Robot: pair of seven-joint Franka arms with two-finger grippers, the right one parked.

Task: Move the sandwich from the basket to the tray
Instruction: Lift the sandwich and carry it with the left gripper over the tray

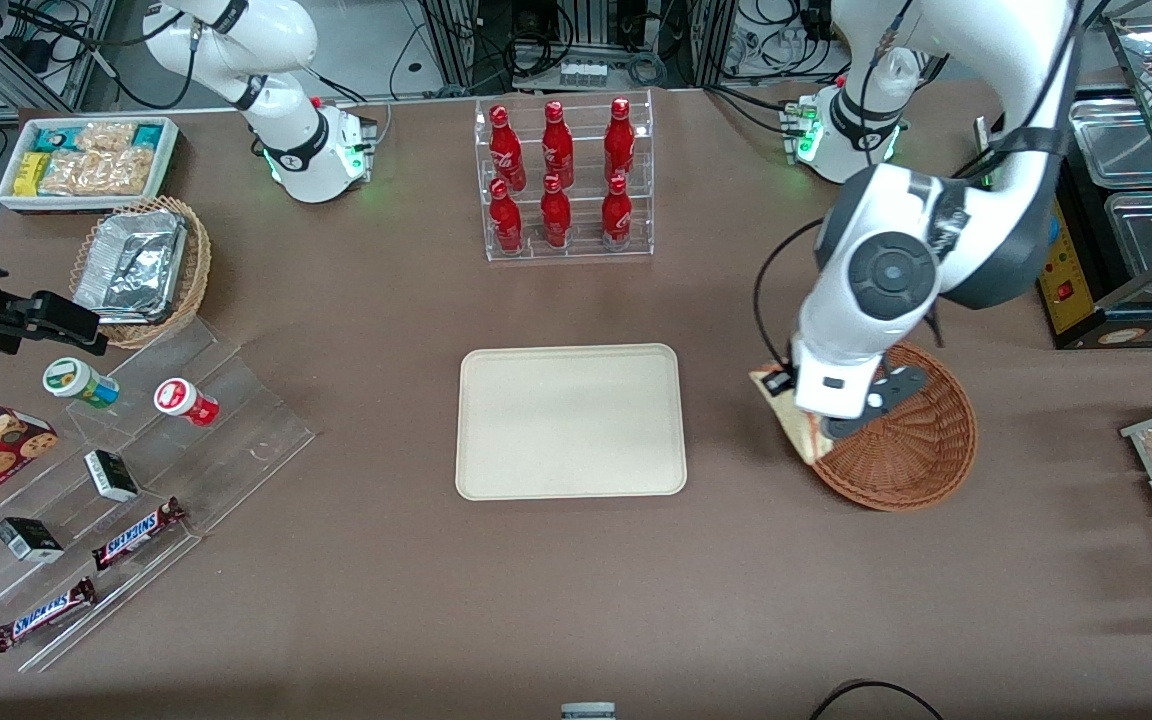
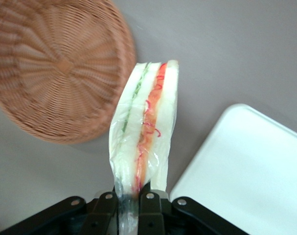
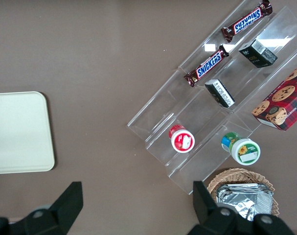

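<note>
Gripping the sandwich (image 2: 146, 129) at one end in the pincer (image 2: 128, 205), both black fingers (image 2: 150, 210) pressed tight against the clear wrapping. Hanging the wedge out in the air from the fingertips, red and green filling lines running along its pale bread edge. Hovering above the brown counter (image 1: 576, 600) just beside the rim of the basket (image 1: 911, 445), at the side facing the tray (image 1: 571, 420). In the front view, showing a long tan and reddish strip of the sandwich (image 1: 786, 405) poking out past the white wrist, with the pincer (image 1: 841, 425) itself mostly hidden beneath the arm. Lying bare inside, the reddish-brown wicker basket (image 2: 60, 68), its weave spiralling toward the centre. Sitting flat on the counter, the cream tray (image 2: 246, 166), apart from the basket and nothing resting on it. Standing farther from the front camera than the tray, a clear rack of red bottles (image 1: 566, 175). Lying toward the parked arm's end of the counter, a tan wicker basket with a foil container (image 1: 141, 265) and stepped clear shelves with Snickers bars (image 1: 136, 535).
</note>
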